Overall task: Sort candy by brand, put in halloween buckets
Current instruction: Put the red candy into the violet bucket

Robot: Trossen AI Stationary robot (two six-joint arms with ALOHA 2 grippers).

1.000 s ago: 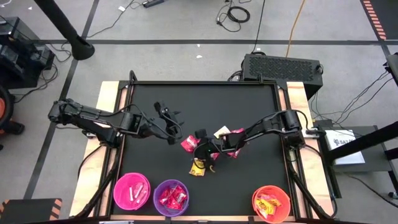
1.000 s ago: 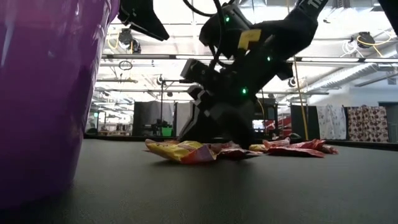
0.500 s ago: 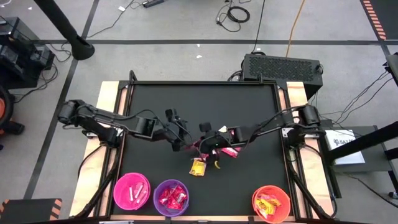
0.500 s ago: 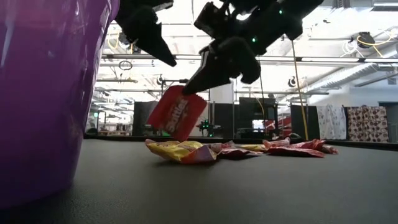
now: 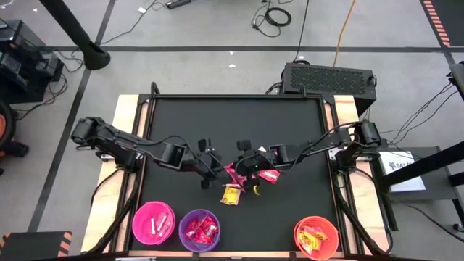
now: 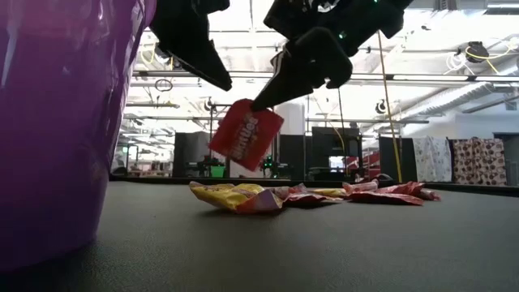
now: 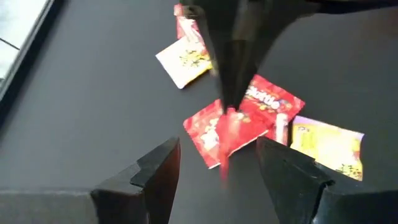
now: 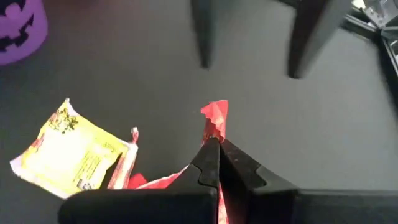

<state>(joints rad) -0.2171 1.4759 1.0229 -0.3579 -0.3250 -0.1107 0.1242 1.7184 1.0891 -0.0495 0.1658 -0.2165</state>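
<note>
**Red packet up off the pile, both arms crowding the middle**

Since a second ago the right gripper (image 6: 280, 85) has come up from the pile with a red packet (image 6: 246, 135) pinched in its shut fingers, and the left arm has slid in toward the middle of the table (image 5: 239, 116) to face it. In the low view the packet hangs tilted in the air, clear of the surface, above the loose candy.

Going left to right along the front edge:

- pink bucket (image 5: 153, 222): a couple of pale pink-white packets in it
- purple bucket (image 5: 199, 230): red packets inside, right beside the pink one
- orange bucket (image 5: 317, 237): well apart at the right, with yellow packets in it

Left gripper (image 5: 212, 168) sits just left of the held packet with its fingers spread wide and nothing in them. From its wrist camera you can see the two fingers either side of the dangling red packet, not touching it.

Still lying on the table: a yellow packet (image 5: 231, 194) just in front of the grippers, plus more red ones (image 5: 269, 176) next to the right gripper. The right wrist camera shows a red corner poking out past the closed fingertips, with a yellow packet on the black mat beside them.
</note>
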